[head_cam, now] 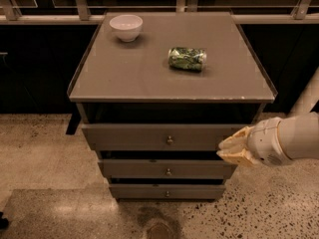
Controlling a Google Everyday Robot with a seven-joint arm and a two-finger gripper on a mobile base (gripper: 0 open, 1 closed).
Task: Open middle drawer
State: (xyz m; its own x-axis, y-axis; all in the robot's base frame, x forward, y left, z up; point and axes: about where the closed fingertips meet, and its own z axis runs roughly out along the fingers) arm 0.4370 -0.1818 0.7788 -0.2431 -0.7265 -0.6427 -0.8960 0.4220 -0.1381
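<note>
Office-like interior, terrazzo floor (40, 148), glazed railing (149, 19), grey drawer cabinet (149, 78), pincer (231, 151) beside its drawer fronts.

Smooth matt grey on the middle drawer (134, 169), with a small brass-toned metal knob (168, 172), faintly shiny. Same matt grey on the cabinet top (144, 73). Glossy white, ceramic-looking bowl (126, 26) at 11 o'clock on that top; shiny green can on its side toward 1 o'clock. Cream, smooth, plastic-looking gripper (233, 150) at 4 o'clock in view, beside the drawers' right end. Polished speckled stone floor (269, 208) at 5 o'clock.
</note>
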